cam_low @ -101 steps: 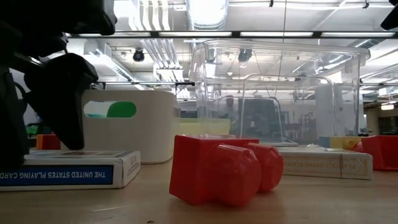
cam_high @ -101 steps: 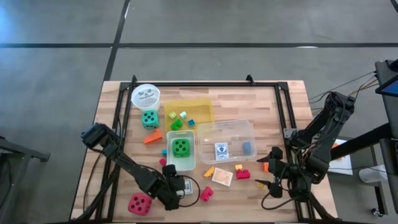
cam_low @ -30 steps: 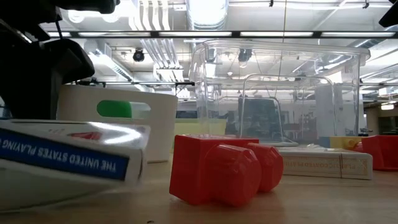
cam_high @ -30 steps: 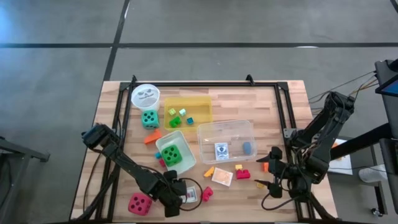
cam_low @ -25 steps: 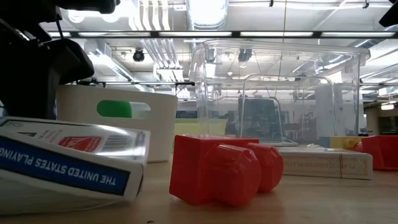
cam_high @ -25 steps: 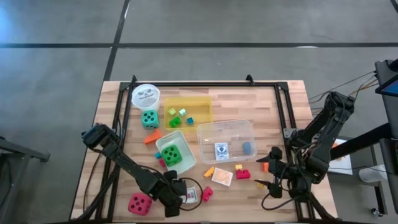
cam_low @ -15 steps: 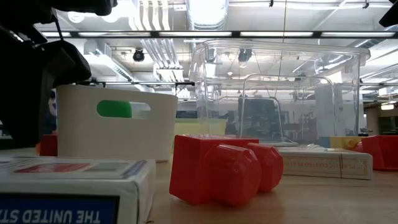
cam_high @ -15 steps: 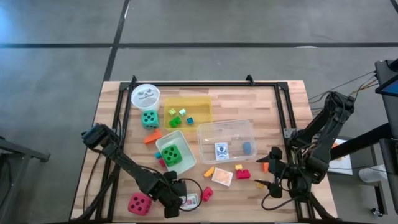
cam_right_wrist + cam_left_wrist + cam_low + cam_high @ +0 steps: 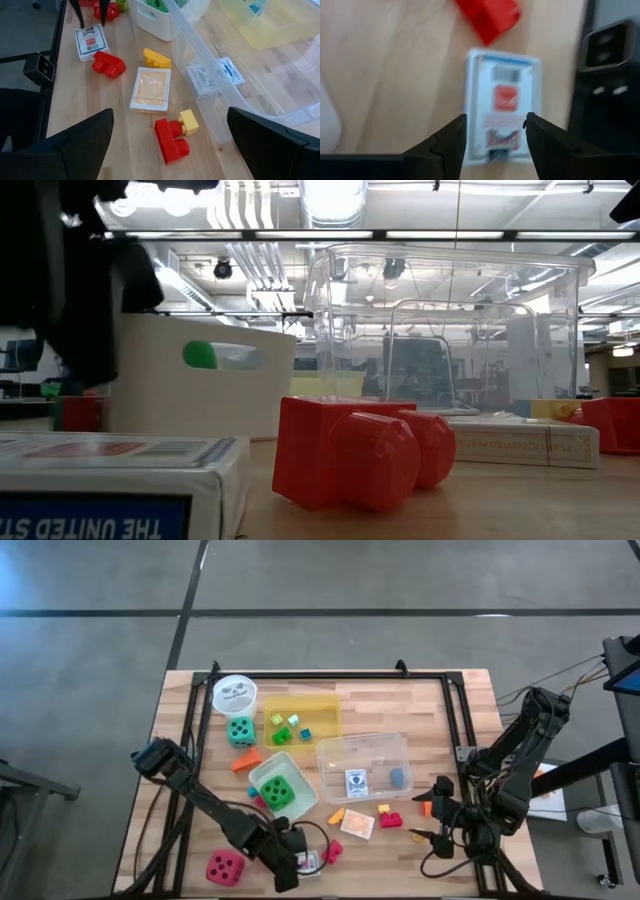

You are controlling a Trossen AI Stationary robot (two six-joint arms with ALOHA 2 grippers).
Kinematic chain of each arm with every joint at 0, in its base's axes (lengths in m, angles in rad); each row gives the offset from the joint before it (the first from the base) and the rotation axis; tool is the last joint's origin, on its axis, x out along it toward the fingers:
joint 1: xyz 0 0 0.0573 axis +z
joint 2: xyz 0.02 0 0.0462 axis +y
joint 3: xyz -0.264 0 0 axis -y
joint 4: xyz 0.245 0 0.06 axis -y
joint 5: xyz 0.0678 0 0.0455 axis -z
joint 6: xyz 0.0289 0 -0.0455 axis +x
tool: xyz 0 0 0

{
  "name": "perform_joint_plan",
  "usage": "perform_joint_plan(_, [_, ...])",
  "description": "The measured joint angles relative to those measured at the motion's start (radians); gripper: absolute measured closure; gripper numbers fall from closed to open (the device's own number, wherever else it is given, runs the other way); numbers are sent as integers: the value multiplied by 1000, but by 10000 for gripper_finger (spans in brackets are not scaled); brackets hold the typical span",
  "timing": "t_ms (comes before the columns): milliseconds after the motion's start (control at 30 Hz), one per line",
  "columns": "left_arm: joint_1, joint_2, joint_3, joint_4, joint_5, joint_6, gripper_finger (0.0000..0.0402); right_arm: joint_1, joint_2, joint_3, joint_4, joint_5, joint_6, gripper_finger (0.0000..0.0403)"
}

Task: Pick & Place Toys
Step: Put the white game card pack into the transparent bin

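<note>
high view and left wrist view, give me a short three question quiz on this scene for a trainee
1. True or false: the green die sits inside the white bin.
2. The left gripper is above which item? A) card pack B) red die C) white cup
3. What colour is the tray holding the small blocks?

Key: 1 true; 2 A; 3 yellow
</note>
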Motion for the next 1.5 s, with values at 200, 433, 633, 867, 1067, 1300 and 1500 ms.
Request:
perform_joint_plan(200, [0, 0, 0, 59, 3, -1, 204, 0, 0, 0, 1, 0, 0, 22])
perform_joint_plan(433, [0, 1, 16, 56, 2, -4, 133, 0, 0, 0, 3, 0, -2, 22])
perform_joint_plan(633, [0, 1, 74, 54, 7, 26, 66, 0, 0, 0, 4, 0, 0, 22])
perform_joint_plan(867, [-6, 11, 143, 48, -26, 102, 53, 0, 0, 0, 4, 0, 0, 22])
perform_joint_plan(1067, [-17, 94, 225, -77, -36, 172, 52, 0, 0, 0, 20, -2, -3, 22])
perform_joint_plan(1300, [-16, 189, 324, -225, -49, 199, 52, 0, 0, 0, 27, -3, -4, 22])
perform_joint_plan(1500, [-16, 205, 337, -245, -81, 209, 52, 0, 0, 0, 27, -3, -4, 22])
